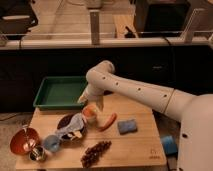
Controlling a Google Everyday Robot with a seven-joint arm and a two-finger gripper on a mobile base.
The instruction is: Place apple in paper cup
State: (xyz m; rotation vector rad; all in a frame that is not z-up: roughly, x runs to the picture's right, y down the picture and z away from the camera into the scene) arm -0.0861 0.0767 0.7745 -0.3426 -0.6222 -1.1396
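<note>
Landmark: we take the paper cup (pixel 90 114) as reference; it stands upright on the worktop (pixel 135 142), just in front of the green tray (pixel 59 92).
Pincer: the pincer (pixel 92 102) hangs directly above the cup, nearly touching its orange top.
Grip: we cannot tell how it stands or what it carries.
Apple: we cannot single it out.
Key relation: cup straight below pincer, so we judge a vertical release suits.
Neighbour: an orange sausage-shaped item (pixel 107 122) lies just right of the cup.

Arm bent, gripper (pixel 90 103) low, downward
</note>
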